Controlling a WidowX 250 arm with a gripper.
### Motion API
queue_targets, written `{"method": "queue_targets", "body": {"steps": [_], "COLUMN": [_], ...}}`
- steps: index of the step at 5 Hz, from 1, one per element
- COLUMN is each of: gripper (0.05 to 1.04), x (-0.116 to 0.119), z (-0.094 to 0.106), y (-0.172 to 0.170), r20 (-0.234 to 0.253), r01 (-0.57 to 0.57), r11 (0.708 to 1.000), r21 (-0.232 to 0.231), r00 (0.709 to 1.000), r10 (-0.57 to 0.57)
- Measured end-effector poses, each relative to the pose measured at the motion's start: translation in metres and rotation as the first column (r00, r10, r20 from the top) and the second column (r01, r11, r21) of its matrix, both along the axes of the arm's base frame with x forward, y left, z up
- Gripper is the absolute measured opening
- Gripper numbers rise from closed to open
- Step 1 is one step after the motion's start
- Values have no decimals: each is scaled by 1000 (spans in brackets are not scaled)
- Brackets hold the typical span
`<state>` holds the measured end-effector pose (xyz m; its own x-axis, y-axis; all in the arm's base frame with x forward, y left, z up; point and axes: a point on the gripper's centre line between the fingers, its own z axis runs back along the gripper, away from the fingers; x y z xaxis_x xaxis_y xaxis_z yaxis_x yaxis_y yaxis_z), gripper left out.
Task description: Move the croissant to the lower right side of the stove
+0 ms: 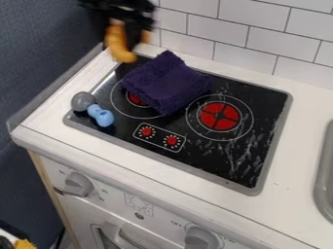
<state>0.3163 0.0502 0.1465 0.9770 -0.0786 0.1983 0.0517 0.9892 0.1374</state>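
gripper: blk, at upper l. of cam view (127, 25), by back l. corner of stove (242, 168); closed on croissant, far as can be seen.
croissant: brown-orange (120, 44), hangs tip down under gripper, looks clear of stovetop; not at goal.
cloth: dk purple, folded (166, 82), on stovetop, partly over l. burner (137, 99); lies roughly btwn croissant & goal.
r. burner: red disc, white ring (220, 116), uncovered.
blue toy: w/ grey rounded end (101, 115), at l. edge of stove, apart from cloth.
goal: lower r. part of stovetop, in front of r. burner; pale streaks on blk surface there.
step: carry, my read; pick looks done, placing to do.
next move: go r. & toward front edge, high enough to pass over cloth, or swing round it; then lower inside grey rim & let go.
risk: low path cd snag cloth & drag it; croissant cd slip if grip is only on its top end; release too far out cd leave it on rim or counter (286, 194).
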Motion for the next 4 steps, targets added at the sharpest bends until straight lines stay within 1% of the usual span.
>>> {"method": "queue_targets", "body": {"steps": [1,2,3,4], "gripper": [639,639,639,639], "x": [-10,-23,-26,-29], "z": [-5,-22,-44,-68], "y": [-43,-94,-126,-129], "r20": [-6,-16,-36,-64], "r01": [151,262,308,325], "r11": [988,965,949,942], "r21": [-29,-28,-65,-88], "r00": [988,965,950,942], "r10": [-151,-263,-311,-331]}}
